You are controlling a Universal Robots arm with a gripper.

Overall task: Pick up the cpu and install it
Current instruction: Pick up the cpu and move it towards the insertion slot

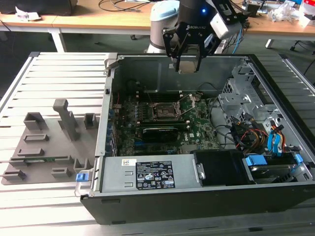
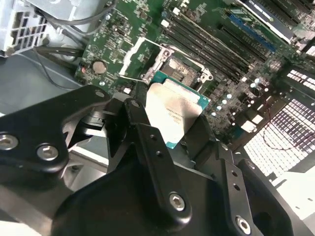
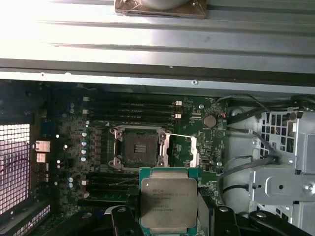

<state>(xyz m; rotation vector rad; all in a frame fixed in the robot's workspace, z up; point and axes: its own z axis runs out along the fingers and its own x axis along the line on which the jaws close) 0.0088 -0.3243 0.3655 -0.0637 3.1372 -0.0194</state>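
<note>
Exterior view: jaws hang over the open computer case (image 1: 197, 206), well above the empty socket (image 1: 165, 112). Second wrist view: jaws pinching the cpu (image 2: 174, 115) by opposite edges. First wrist view: cpu (image 3: 169, 201) held flat, apart from the socket (image 3: 137, 147), edges roughly parallel.

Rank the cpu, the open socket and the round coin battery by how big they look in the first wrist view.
1. cpu and socket: about alike. The cpu sits nearer the camera, so this pair stays unranked.
2. coin battery: clearly smallest.
</note>
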